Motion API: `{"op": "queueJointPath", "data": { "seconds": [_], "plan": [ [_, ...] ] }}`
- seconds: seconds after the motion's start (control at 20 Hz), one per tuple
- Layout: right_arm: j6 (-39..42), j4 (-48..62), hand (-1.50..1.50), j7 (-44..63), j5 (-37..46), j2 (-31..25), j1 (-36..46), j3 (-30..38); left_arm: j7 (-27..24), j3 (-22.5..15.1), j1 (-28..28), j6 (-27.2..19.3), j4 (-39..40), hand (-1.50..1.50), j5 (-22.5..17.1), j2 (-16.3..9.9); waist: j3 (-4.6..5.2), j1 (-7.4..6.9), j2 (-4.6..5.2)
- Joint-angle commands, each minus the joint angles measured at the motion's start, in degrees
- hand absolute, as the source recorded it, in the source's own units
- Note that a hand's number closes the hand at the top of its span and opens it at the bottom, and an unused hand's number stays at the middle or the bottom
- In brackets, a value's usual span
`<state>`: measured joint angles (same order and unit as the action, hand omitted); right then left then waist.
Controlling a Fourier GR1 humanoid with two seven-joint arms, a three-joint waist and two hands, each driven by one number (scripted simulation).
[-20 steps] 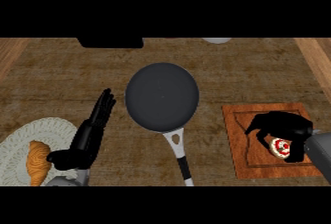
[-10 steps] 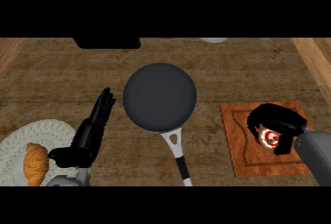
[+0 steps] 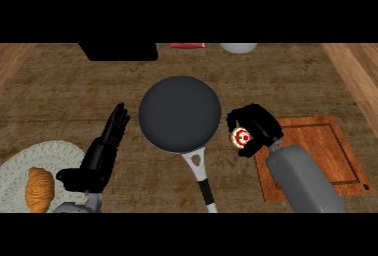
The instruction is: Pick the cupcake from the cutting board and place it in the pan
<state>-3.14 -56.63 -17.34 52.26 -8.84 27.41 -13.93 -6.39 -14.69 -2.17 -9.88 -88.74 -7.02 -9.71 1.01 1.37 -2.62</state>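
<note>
The cupcake, red and white on top, is held in my right hand, whose fingers curl round it. The hand hangs between the dark round pan and the wooden cutting board, just right of the pan's rim and off the board's left edge. The pan's white and black handle points toward me. My left hand rests open at the lower left, fingers straight and pointing up.
A white woven plate with a croissant lies at the lower left. At the back stand a black box, a red item and a white bowl.
My right hand has lifted the cupcake off the cutting board and carried it left toward the pan. The left hand has stayed still.
</note>
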Motion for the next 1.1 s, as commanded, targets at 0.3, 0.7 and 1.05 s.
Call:
{"op": "queueJointPath", "data": {
  "seconds": [0.3, 0.7, 1.05],
  "plan": [
    [-18.6, -9.3, 1.50, 33.9, -0.5, 8.7, 5.1, -3.3, 0.1, -1.3, -0.5, 1.8, 0.2, 0.00, -0.2, -0.2, -0.82, -4.31, 0.48],
    [-33.1, -11.5, 1.50, 65.5, 2.2, 8.8, 11.7, -13.7, 0.2, -2.2, -3.5, 2.4, 0.8, 0.00, -0.1, 1.3, -0.80, -6.41, 2.08],
    [-39.7, -2.0, 1.50, 88.3, 18.8, 8.8, 18.6, -22.3, -0.7, -0.6, -3.2, 3.2, 1.9, 0.00, -0.5, 0.3, -0.84, -4.68, 2.53]
  ]
}}
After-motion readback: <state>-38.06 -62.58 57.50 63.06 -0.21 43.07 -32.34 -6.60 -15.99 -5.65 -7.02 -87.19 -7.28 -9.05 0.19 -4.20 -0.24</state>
